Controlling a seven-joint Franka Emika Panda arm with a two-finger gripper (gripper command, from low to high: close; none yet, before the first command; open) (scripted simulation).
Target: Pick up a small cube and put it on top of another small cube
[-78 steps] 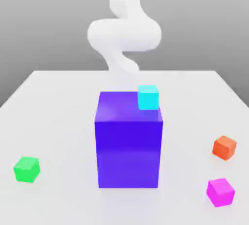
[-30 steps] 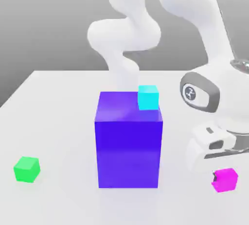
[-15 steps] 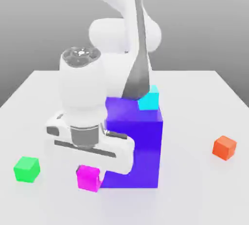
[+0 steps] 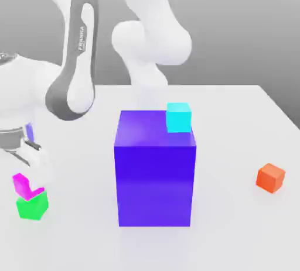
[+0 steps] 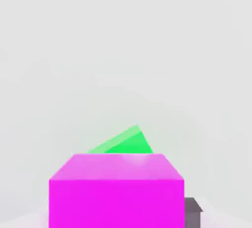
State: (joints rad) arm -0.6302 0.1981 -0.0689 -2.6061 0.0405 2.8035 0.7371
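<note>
Currently, in the exterior view, the glossy magenta cube (image 4: 26, 187) is seen at the exterior view's left, just over the bright green cube (image 4: 32, 206), its outline overlapping the green one's upper part. Whether the two are touching cannot be made out. The white Franka gripper (image 4: 29, 185) is lowered right at the magenta cube; whether it is clenched on that cube or has released it cannot be told. The large purple block (image 4: 154, 170) is set upright near the middle of the white tabletop (image 4: 228, 123), with the cyan cube (image 4: 179, 117) seen at its top, toward the exterior view's right. The orange cube (image 4: 270, 178) is placed well apart, at the exterior view's right.

In the hand view, the magenta cube is seen up close, and the bright green cube is partly hidden by it, with only a corner left exposed.
</note>
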